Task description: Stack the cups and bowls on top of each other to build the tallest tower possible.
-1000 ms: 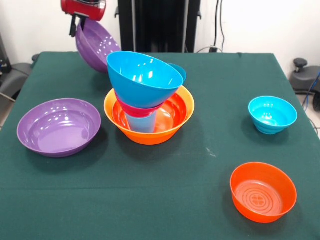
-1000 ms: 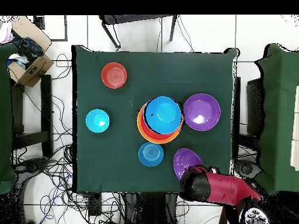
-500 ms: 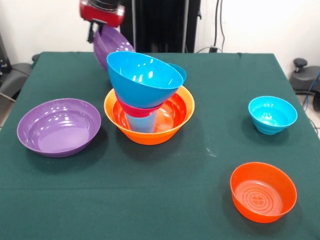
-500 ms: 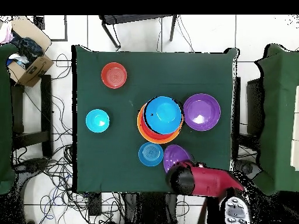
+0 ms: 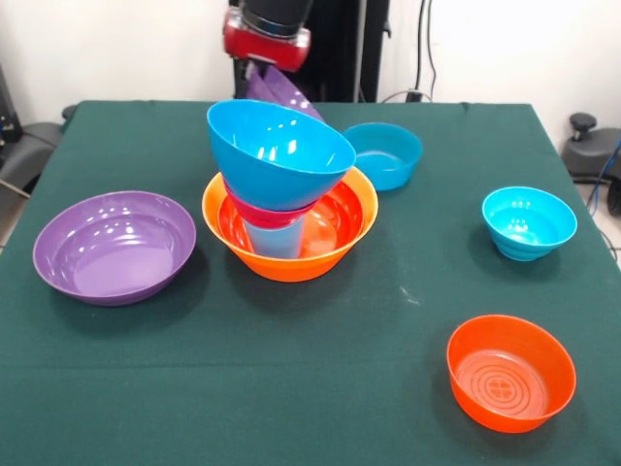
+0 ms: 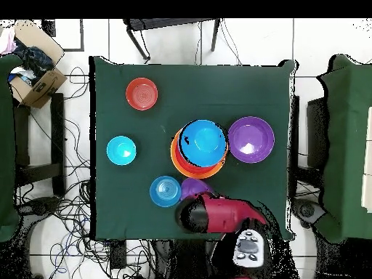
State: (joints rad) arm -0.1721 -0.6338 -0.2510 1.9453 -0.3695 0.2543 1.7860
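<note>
The tower stands mid-table: a big orange bowl as base, an upturned light blue tumbler in it, a red-magenta bowl on that, and a large blue bowl tilted on top. My red gripper hangs behind the tower, shut on the rim of a tilted purple bowl held off the table. Loose on the cloth are a second purple bowl, a blue bowl, a cyan bowl and a red-orange bowl.
The green table is edged by cables on the floor. A cardboard box sits beyond one corner and a chair at the side opposite the robot.
My gripper has carried the purple bowl sideways along the table's robot side, to just behind the tower. The loose blue bowl has shifted out from behind the tower.
</note>
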